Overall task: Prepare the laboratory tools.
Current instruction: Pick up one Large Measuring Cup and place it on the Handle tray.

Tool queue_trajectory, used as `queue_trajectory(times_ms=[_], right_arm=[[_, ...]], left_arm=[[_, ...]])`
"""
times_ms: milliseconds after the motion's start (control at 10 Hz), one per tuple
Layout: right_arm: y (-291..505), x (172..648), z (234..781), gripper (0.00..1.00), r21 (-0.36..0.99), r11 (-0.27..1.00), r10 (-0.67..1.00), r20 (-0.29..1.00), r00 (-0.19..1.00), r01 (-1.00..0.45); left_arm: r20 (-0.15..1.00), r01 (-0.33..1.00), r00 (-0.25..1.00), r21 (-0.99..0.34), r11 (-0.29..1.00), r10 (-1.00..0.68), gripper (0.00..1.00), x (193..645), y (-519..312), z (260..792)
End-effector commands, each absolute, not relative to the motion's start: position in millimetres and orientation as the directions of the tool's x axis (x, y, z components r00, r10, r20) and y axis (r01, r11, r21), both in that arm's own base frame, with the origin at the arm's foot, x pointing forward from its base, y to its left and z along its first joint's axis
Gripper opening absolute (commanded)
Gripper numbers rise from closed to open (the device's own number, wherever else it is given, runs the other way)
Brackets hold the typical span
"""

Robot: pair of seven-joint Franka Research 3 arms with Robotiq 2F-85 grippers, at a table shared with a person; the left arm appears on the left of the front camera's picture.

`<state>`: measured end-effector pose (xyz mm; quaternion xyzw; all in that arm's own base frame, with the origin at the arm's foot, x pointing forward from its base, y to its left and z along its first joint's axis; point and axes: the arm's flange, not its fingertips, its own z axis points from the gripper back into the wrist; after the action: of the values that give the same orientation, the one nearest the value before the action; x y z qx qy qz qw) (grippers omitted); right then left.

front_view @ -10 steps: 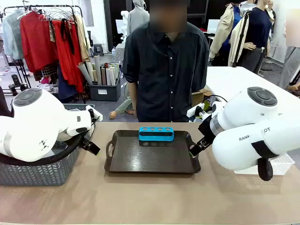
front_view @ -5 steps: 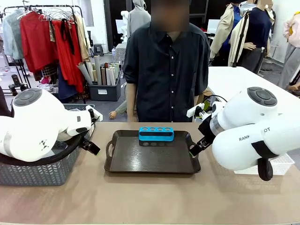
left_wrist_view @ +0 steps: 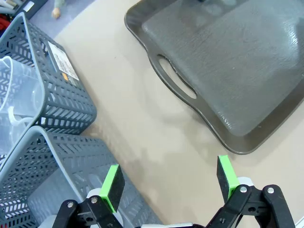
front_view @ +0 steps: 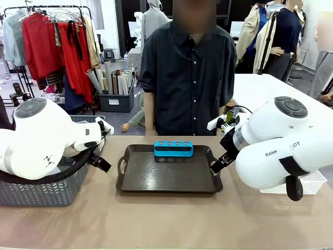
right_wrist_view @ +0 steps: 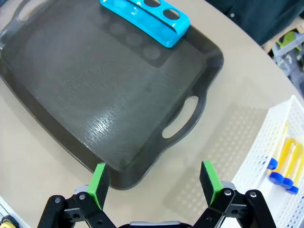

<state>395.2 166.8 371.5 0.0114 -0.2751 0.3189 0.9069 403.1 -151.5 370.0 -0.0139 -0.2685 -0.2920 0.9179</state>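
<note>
Both grippers gape wide, holding nothing: left gripper [left_wrist_view: 169, 176] beside the grey mesh baskets [left_wrist_view: 61, 104], right gripper [right_wrist_view: 154, 183] at a corner of the dark brown handled tray [front_view: 166, 179]. On the tray's far side sits the blue four-hole plastic tube rack [front_view: 173, 148].

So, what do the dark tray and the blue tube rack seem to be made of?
The tray looks like moulded plastic, dark brown, with a grained, faintly shiny surface that glints in patches. The blue tube rack seems smooth, glossy plastic: even colour, soft highlights on its rounded edge.
</note>
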Motion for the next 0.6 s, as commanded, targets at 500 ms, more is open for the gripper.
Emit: queue_trajectory(times_ms=[500], right_arm=[[166.7,395.2,371.5,1.0,-0.154,0.797,0.572,0.506,0.646,-0.584]], left_arm=[[0.501,0.543,0.685,0.131,0.829,-0.528,1.0,403.0,-151.5,370.1]])
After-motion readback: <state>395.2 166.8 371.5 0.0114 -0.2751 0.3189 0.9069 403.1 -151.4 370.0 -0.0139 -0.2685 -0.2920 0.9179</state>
